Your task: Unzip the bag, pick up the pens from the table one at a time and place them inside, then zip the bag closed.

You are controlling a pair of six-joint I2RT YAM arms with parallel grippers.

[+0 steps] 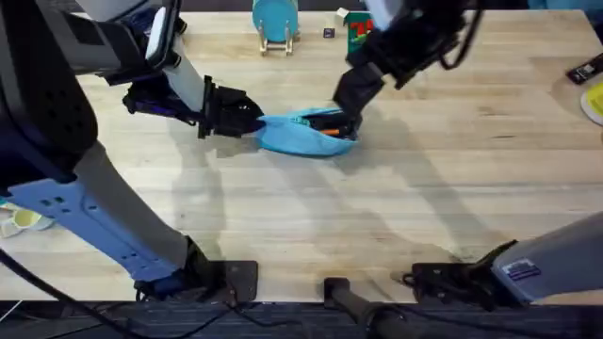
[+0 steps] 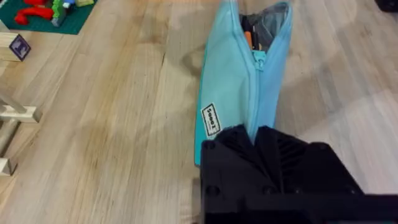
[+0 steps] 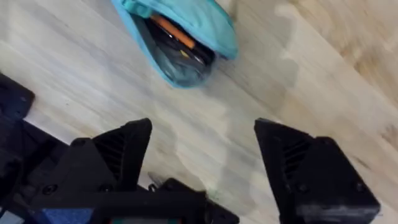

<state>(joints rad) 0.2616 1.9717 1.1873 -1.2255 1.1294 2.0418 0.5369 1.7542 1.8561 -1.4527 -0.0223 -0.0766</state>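
Meanwhile left claw [image 2: 258,138] pinches the bag [image 1: 306,135], pens [image 3: 176,38] inside; right claw [image 3: 202,165] gapes wide above.

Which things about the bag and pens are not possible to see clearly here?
- Overhead: the bag's right end lies behind the right claw.
- Left wrist: the left claw covers the bag's near end.
- Right wrist: the number of pens inside is unclear, dark interior.

**Light blue against pale wood**

The bag [image 2: 227,81] is light blue with a dark interior and a small white label printed in black. An orange pen [image 3: 173,33] shows inside. The worktop [image 1: 424,198] is pale wood with plank grain. Both grippers are black.
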